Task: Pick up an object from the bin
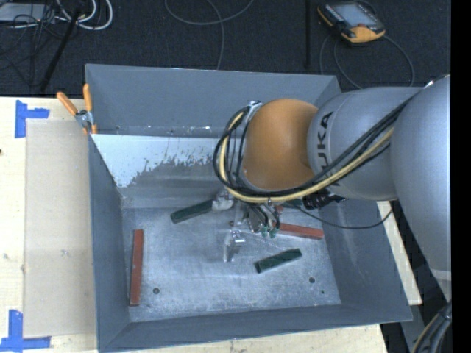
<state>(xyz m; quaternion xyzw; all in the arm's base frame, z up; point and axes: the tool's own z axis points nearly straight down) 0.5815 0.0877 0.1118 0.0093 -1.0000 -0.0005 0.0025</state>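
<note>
Hand (234, 247) hangs beside a dark green bar (278, 260) lying nearly crosswise.

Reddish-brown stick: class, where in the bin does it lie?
In the camera view the reddish-brown stick lies on the floor of the bin beside its left wall, left of and apart from the nearest dark green stick.

Yellow handheld device (352, 20) — white cables (93, 22)

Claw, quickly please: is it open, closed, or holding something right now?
Claw: it cannot be told if open or closed; it sits low in the bin, between the rear dark green stick and the front dark green stick.
</note>
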